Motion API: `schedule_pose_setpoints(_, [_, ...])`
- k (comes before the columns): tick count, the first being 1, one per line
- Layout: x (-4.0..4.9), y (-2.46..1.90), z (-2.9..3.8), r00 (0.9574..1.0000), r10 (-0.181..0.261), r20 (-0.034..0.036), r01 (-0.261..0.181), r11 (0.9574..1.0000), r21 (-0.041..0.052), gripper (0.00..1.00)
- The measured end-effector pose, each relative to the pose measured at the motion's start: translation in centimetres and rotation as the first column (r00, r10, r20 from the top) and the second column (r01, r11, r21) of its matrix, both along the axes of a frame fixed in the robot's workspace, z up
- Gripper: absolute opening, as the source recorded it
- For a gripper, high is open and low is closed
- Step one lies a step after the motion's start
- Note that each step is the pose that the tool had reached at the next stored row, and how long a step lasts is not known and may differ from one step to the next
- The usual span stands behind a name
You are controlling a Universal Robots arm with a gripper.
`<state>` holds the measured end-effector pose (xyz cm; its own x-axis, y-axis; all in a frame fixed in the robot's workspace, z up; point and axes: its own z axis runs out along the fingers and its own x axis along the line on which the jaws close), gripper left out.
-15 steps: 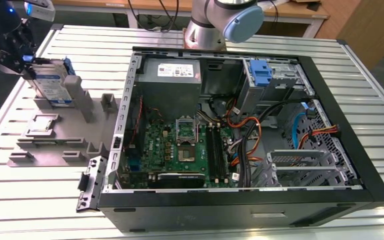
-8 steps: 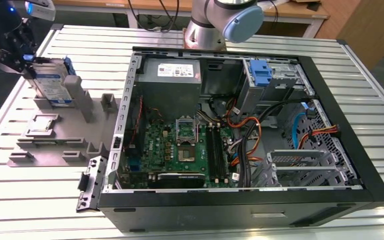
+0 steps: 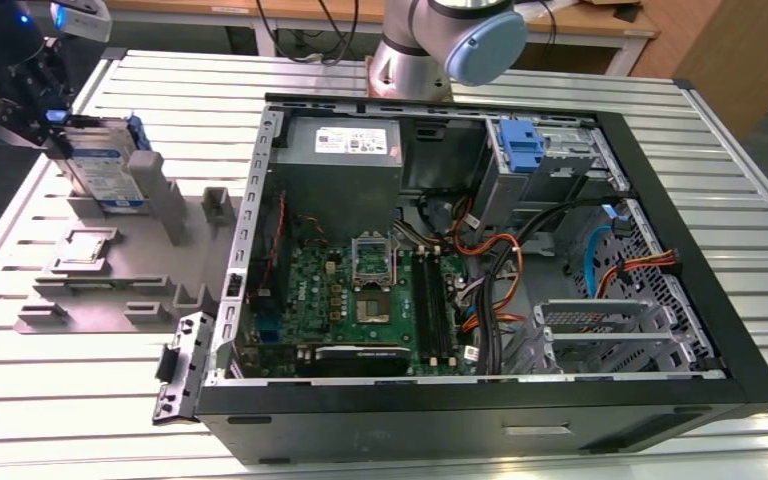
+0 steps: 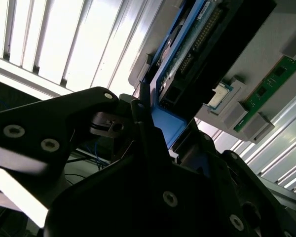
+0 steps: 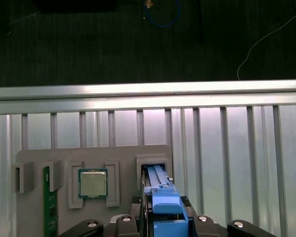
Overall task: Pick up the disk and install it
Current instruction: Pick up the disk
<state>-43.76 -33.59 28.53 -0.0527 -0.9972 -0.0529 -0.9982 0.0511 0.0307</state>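
gripper clamped on the blue carrier of the disk. Disk stands upright in a slot of the grey fixture. Its white-and-blue label is too small to read.

Robotics lab, slatted aluminium bench, opened computer case

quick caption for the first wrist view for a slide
The tool at the disk, standing in a grey fixture beside a processor chip and memory stick.
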Motion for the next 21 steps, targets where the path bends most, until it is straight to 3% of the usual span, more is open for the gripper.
schedule_pose_setpoints(15, [0.00,0.03,0.00,1.0000,0.000,0.0000,0.000,1.0000,0.0028,0.42])
schedule_pose_setpoints(21, [0.00,0.04,0.00,1.0000,0.000,0.0000,0.000,1.0000,0.0028,0.37])
